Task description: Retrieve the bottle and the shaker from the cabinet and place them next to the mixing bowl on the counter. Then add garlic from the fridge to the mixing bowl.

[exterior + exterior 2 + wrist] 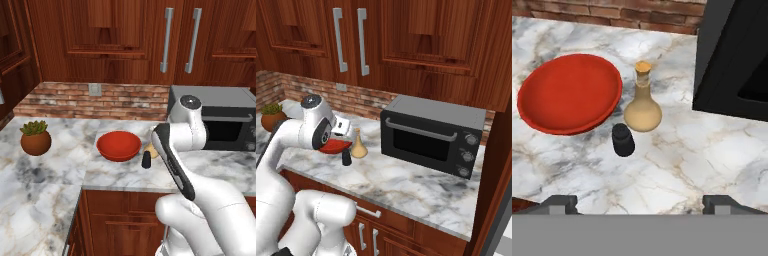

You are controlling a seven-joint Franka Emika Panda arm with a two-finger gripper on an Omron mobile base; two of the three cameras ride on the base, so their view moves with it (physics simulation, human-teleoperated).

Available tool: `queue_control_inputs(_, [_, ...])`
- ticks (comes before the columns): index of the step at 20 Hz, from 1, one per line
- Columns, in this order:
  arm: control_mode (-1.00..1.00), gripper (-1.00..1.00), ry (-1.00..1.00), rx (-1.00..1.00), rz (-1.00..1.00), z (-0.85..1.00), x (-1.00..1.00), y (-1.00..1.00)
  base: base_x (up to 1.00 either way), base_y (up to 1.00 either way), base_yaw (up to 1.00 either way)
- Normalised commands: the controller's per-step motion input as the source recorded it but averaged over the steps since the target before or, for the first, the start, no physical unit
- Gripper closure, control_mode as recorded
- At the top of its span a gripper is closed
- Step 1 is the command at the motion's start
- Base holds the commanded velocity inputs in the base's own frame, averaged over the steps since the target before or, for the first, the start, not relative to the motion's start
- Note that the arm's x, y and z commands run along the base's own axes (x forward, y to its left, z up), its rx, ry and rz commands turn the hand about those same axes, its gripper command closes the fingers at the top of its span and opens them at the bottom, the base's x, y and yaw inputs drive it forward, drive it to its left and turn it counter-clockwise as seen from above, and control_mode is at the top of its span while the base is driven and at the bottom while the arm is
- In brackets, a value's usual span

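Marble counter (45, 175) filled the left base view, with the mixing bowl (118, 145) sitting on it, the shaker (146, 160) just to its right and only a sliver of the bottle (151, 150) showing behind the arm's forearm. A potted plant (35, 138) stood well off to the left, and a black microwave (235, 115) to the right.

From the right base view, the bottle (358, 145) stood upright and in full between the bowl (336, 146) and the microwave (431, 135), the shaker (346, 158) just in front of it; the arm's joint hid most of the bowl.

Looking down through the hand view, the bowl (569, 95) was empty, the bottle (642, 107) stood just beside its rim and the shaker (623, 140) close to both. The gripper (639, 202) hung above them, its fingertips (559, 202) spread wide at the frame's corners and holding nothing.

Both cabinet items looked placed, so the garlic step seemed next: that would call for turning away toward the fridge.
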Motion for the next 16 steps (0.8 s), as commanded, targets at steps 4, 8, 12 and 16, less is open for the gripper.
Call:
queue_control_inputs(4, [-1.00, -1.00, -0.22, 0.00, -0.22, 0.48, -0.97, 0.00, 0.00, 0.00, 0.00])
queue_control_inputs(8, [-1.00, -1.00, -0.18, 0.00, -0.06, 0.88, -0.86, 0.00, 0.00, 0.00, 0.00])
queue_control_inputs(12, [-1.00, -1.00, -0.14, 0.00, 0.00, 0.89, -0.84, 0.00, 0.00, 0.00, 0.00])
queue_control_inputs(16, [-1.00, -1.00, -0.04, 0.00, 0.02, 0.96, -0.84, 0.00, 0.00, 0.00, 0.00])
